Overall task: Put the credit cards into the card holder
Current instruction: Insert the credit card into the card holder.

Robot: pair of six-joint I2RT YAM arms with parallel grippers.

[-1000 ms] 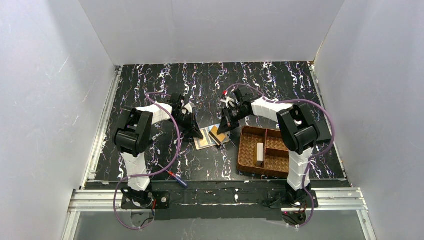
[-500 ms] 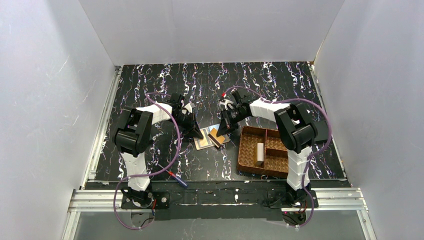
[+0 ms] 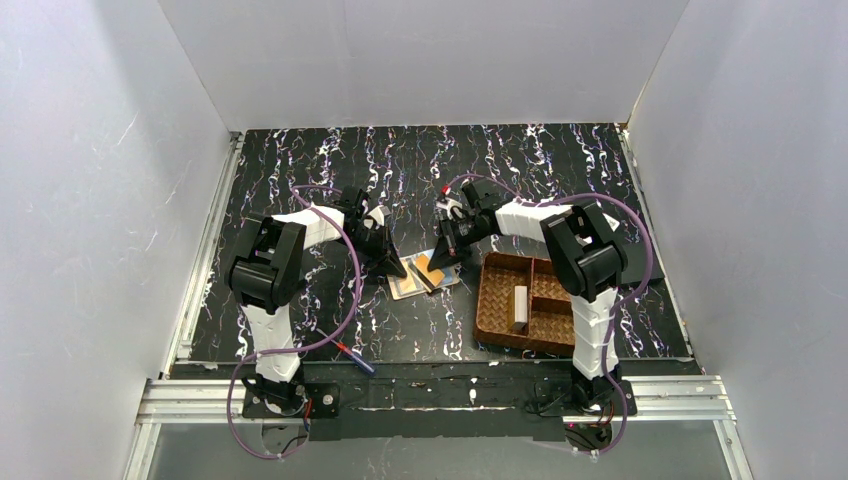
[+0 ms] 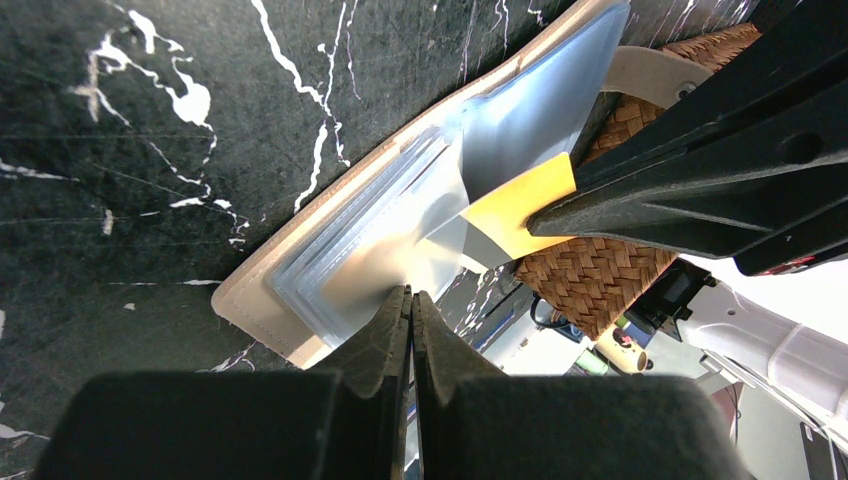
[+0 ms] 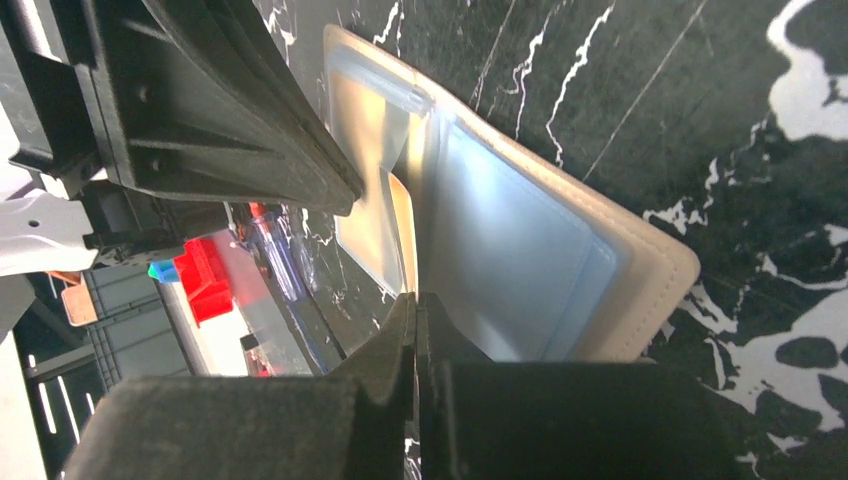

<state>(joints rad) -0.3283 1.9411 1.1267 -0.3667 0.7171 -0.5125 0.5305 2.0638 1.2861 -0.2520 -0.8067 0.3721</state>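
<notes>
The card holder [image 3: 412,287] lies open on the table, showing its tan lining [image 4: 262,300] and clear plastic sleeves [image 5: 510,250]. My left gripper [image 4: 411,294] is shut, its tips pinching the edge of a clear sleeve at the holder's left side. My right gripper [image 5: 413,298] is shut on a thin yellow-tan credit card [image 4: 520,205]. That card [image 5: 398,225] stands on edge over the holder's middle, its far end against a sleeve. In the top view the two grippers [image 3: 390,265] [image 3: 443,258] face each other across the holder. Other credit cards are not visible.
A brown woven divided basket [image 3: 495,305] stands just right of the holder, with a white block [image 3: 519,307] in it. A blue-and-red-handled screwdriver [image 3: 355,358] lies near the front edge by the left arm's base. White walls enclose the table.
The right arm has shifted slightly left, bringing the card a little further over the open holder. The left gripper has stayed where it was.
</notes>
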